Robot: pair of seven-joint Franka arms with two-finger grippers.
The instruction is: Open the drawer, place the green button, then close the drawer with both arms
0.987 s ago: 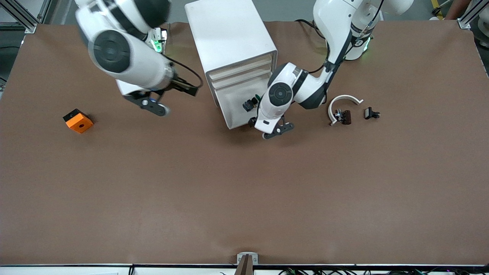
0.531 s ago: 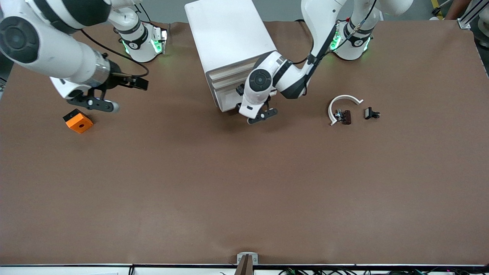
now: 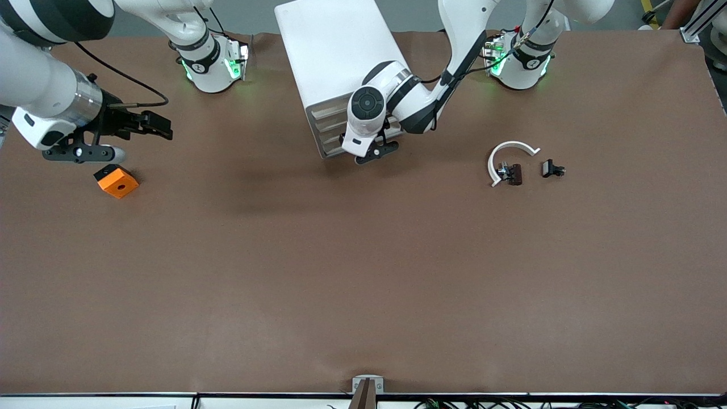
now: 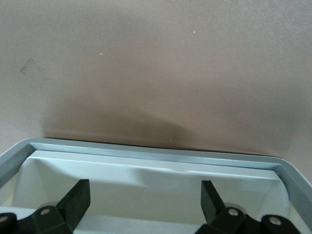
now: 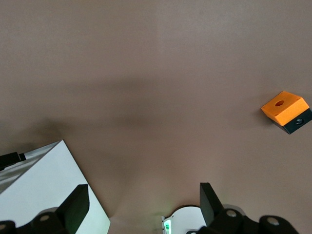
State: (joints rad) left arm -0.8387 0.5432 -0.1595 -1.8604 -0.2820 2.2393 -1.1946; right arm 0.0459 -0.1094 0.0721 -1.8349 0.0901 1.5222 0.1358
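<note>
On a brown table, the left gripper [image 3: 372, 154], fingers spread, is at the cabinet [image 3: 341, 68] front where the drawer [image 4: 156, 168] looks nearly shut, the button unseen, probably inside; the right gripper [image 3: 85, 152], also spread, is moving high over the table, an orange block [image 3: 116, 182] off to one side; next, seat the drawer flush.

Brown table [image 3: 363, 272] fills the frame; grey floor [image 3: 420, 14] at the top edge; aluminium frame posts [image 3: 34, 25] at the upper corners.
</note>
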